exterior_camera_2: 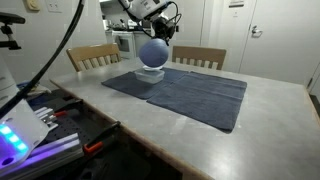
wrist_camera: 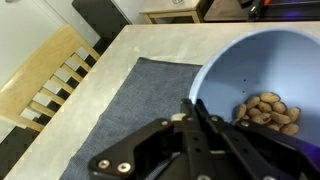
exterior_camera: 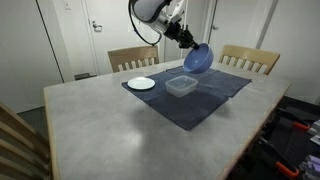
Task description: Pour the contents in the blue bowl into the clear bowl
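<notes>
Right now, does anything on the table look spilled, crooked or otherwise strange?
Only the blue bowl is off level: the hand holds it by the rim, tipped steeply in the air close to the clear bowl. That fits pouring. The brown pieces lie inside it, and I see nothing spilled on the dark cloth.

Blue bowl (wrist_camera: 262, 70), tan nuts (wrist_camera: 268, 110), dark grey cloth (exterior_camera: 190, 95), white plate (exterior_camera: 141, 83)

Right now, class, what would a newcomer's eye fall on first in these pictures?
The blue bowl stands out, gripped at its rim by the gripper and tilted in the air near the clear bowl on the dark cloth. In the wrist view, brown nut-like pieces lie heaped inside it.
</notes>
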### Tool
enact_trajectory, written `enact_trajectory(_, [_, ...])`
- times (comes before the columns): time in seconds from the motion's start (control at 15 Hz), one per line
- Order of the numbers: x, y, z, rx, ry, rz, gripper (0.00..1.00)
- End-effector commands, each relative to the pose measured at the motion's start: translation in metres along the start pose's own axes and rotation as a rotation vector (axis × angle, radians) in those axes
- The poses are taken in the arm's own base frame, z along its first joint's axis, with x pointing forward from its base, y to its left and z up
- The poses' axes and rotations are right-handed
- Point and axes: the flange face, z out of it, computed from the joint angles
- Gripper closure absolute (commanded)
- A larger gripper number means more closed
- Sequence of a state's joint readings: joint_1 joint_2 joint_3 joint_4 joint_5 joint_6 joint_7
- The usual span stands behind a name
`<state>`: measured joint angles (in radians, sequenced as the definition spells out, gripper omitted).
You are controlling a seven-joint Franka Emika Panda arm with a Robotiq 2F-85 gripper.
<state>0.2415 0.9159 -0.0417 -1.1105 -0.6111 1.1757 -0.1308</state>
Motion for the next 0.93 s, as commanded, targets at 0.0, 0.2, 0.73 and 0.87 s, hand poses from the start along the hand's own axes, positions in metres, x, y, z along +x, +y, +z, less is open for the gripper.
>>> enact_trajectory(0.0, [0.000, 0.000, -0.001, 0.001, -0.001, 0.000, 0.96])
enact_trajectory(0.2, [0.001, -0.001, 0.000, 0.000, -0.003, -0.001, 0.99])
enact_trajectory(0.73, [0.002, -0.040, -0.031, -0.050, 0.009, -0.039, 0.99])
enact_trajectory(0.87, [0.000, -0.048, -0.036, -0.060, -0.008, -0.045, 0.99])
